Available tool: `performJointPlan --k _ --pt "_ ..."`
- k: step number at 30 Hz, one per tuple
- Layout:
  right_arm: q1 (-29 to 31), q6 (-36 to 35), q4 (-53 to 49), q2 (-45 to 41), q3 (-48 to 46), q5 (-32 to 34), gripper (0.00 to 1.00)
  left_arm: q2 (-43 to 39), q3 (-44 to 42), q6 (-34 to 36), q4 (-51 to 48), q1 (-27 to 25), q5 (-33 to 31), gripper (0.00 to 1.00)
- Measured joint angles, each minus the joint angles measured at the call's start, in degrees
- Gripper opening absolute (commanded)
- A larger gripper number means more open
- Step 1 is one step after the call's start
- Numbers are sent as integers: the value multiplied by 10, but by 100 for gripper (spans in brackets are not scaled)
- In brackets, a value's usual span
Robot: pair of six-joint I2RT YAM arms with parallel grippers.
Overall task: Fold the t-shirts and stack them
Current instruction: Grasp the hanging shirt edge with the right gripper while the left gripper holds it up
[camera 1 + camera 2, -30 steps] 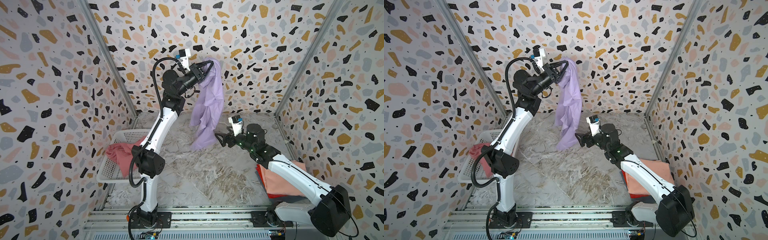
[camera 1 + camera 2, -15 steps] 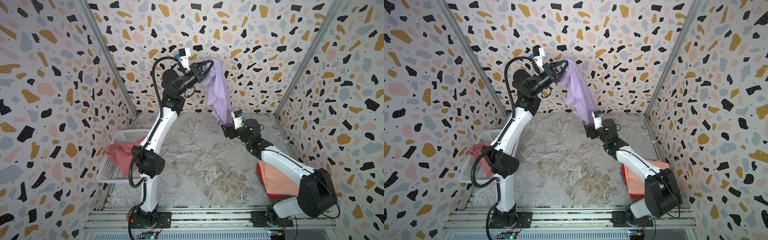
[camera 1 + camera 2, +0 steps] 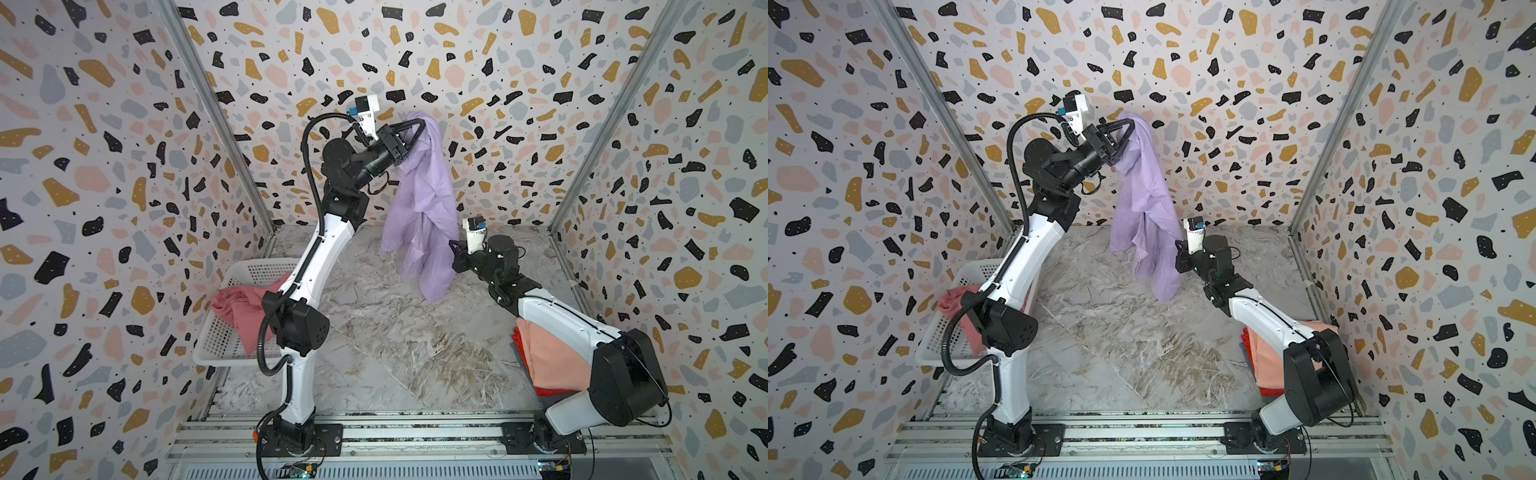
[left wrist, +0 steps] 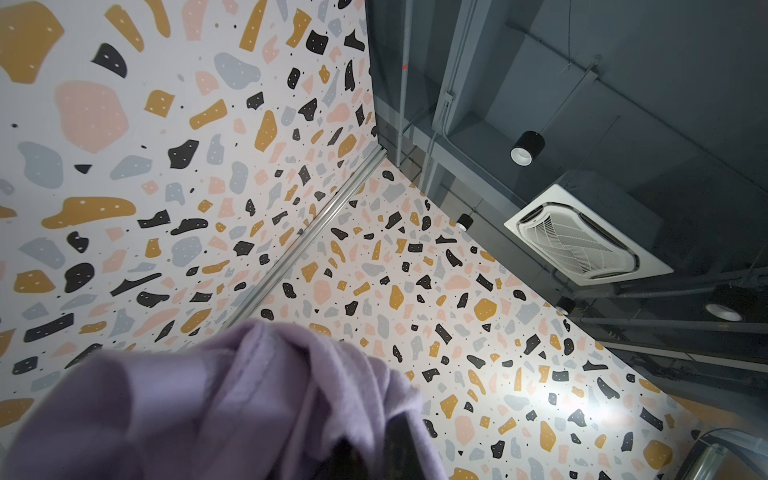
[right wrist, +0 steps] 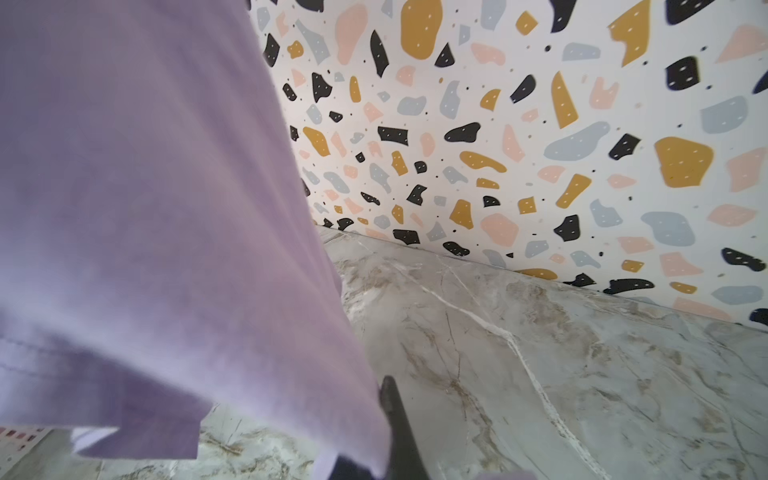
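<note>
The basket (image 3: 245, 270) sat at the table's left edge, close to the left wall. It held the pink shirt (image 3: 239, 309), bunched up and partly hidden behind my left arm.

My left pincer (image 3: 423, 121) was clenched on the lilac shirt (image 3: 424, 195), high up near the back wall. The shirt hung from it in loose folds. Its lowest tip was either just above the table (image 3: 386, 357) or touching it; I could not tell which. My right pincer (image 3: 454, 258) was clamped on that shirt's lower right edge, low over the table. In the right wrist view the cloth lay against one finger (image 5: 395, 415) and hid the other.

At the right edge, under my right arm, the peach shirt (image 3: 544, 353) lay folded on the red shirt (image 3: 542, 391), near the right wall. The table's middle and front lay bare between basket and stack.
</note>
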Motion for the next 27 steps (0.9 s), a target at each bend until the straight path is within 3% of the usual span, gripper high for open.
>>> performJointPlan --k 8,13,20,24,27 --pt "-128 12 -10 -58 30 40 0 -59 -79 123 -210 56 10 0" --pt "-182 -21 -15 -72 114 52 0 -132 -185 240 -344 42 40 0" --pt "-194 -92 -11 -72 242 45 0 -290 -407 264 -329 2 88 0" --pt "-194 -130 -2 -72 279 41 0 -317 -433 280 -327 -27 100 10" --pt "-194 -152 -2 -72 294 35 0 -319 -435 304 -346 -38 100 9"
